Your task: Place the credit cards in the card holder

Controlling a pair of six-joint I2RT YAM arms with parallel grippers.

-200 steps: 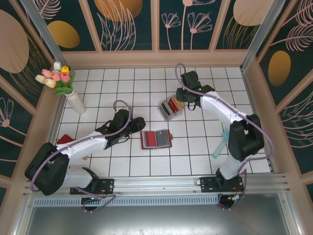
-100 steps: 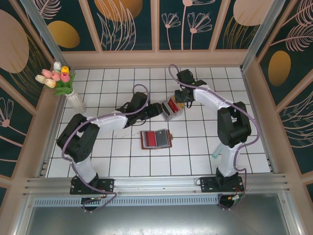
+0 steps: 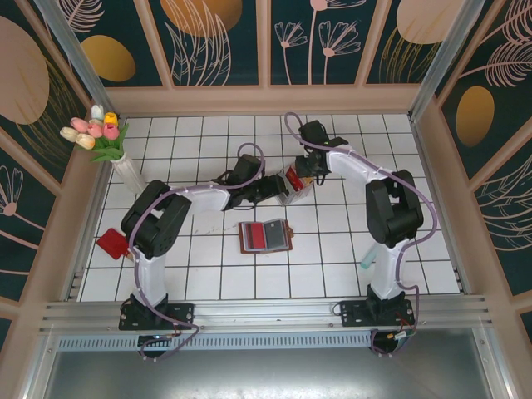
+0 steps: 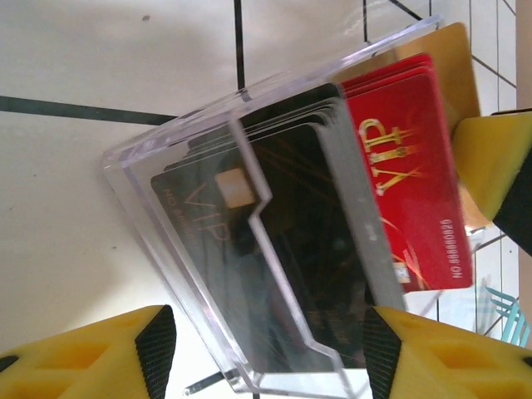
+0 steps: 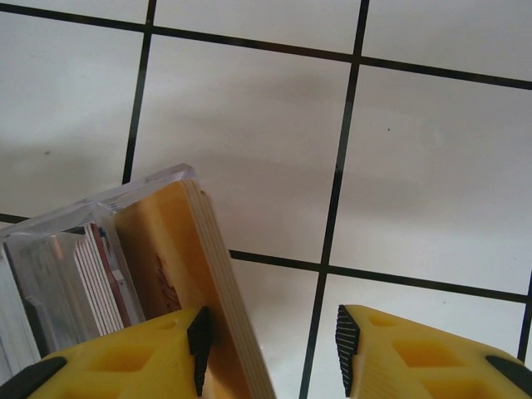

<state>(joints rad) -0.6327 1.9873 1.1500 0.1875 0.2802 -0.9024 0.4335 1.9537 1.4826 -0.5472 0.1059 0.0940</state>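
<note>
We judge the step in hand to be drawing one card out of the clear tray (image 4: 140, 173), which stands on the tiled table (image 5: 432, 166) and leans a little. The left gripper (image 4: 266, 353) has its jaws apart and straddles the tray's near end, with the black cards (image 4: 283, 249) between them and the red cards (image 4: 407, 191) behind. The right gripper (image 5: 270, 332) is also apart, at the far end of the tray. The edge of the tan card (image 5: 162, 258) sits just inside its left finger, and bare tile shows across the rest of the gap.

To do this well, we would first close the left jaws on the tray's walls – not on the cards – so the tray cannot tip or slide. The right fingers should then come together on the tan card alone, high on its free edge. It looks like more than one card lies there, and a pinch too deep could take two.

We would pull straight along the slot, since a sideways tug may jam the card against the clear wall. The wallet (image 3: 264, 236) lies open, well apart on the near side of the tray. We cannot tell from here which of its slots are free.
</note>
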